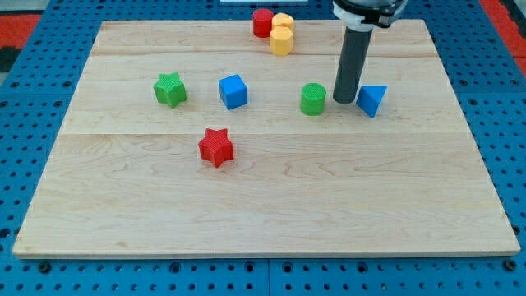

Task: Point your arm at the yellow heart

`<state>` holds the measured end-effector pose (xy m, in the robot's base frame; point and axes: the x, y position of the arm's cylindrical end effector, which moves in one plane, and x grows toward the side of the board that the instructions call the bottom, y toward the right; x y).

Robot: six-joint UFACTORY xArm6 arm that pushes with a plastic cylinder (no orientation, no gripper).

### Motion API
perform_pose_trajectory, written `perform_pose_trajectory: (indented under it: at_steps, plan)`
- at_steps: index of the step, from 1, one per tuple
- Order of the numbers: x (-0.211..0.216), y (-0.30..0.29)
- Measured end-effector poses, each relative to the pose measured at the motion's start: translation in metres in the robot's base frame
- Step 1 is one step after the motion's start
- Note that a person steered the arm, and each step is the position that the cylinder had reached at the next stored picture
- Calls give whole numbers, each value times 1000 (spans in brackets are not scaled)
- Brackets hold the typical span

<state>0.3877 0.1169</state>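
The yellow heart [282,22] lies near the view's top edge of the wooden board [263,205], right of a red cylinder [262,22] and just above a yellow hexagonal block. My tip [345,100] rests on the board between a green cylinder [312,99] on its left and a blue triangle block [371,99] on its right, close to both. The tip is well below and to the right of the yellow heart.
A green star [170,90] and a blue cube [233,91] lie at the middle left. A red star [216,147] lies below them. Blue perforated table surrounds the board.
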Motion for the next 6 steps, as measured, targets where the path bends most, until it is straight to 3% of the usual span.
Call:
perform_pose_trajectory:
  at_steps: [1,4,6]
  plan:
    - [26,-12]
    - [-16,-8]
    - [-127,13]
